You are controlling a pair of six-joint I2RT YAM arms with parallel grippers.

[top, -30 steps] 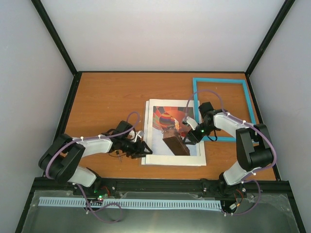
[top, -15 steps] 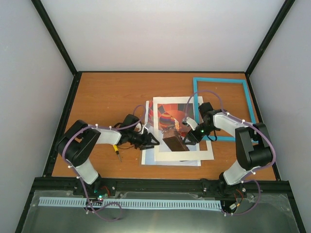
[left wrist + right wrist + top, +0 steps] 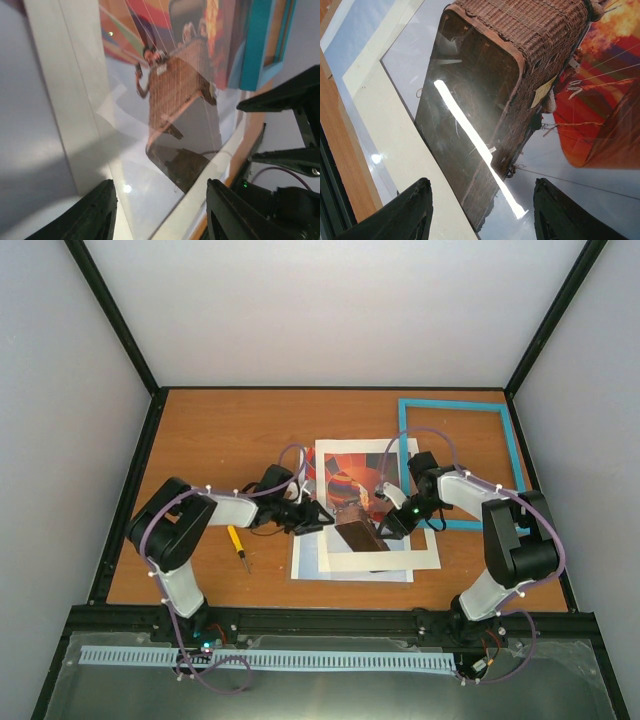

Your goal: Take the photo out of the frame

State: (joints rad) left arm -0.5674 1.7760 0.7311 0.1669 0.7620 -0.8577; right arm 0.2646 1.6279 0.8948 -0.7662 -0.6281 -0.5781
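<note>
While the photo (image 3: 347,483) lies under both finger pairs, the left gripper (image 3: 161,195) and right gripper (image 3: 481,187) are held half open, gripping nothing, probably to slide it off the white mat (image 3: 395,558); the frame (image 3: 455,406) is seen beyond the right fingers (image 3: 415,212).

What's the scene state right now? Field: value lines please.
frame: flat, rear right, bare wood and a corner of the mat showing through it
photo: centre, outside the frame, seen through the cut-out of the mat
left gripper: open, at the mat's left edge
right gripper: open, low over the photo
screwdriver: lying left of the mat, apart from it
</note>
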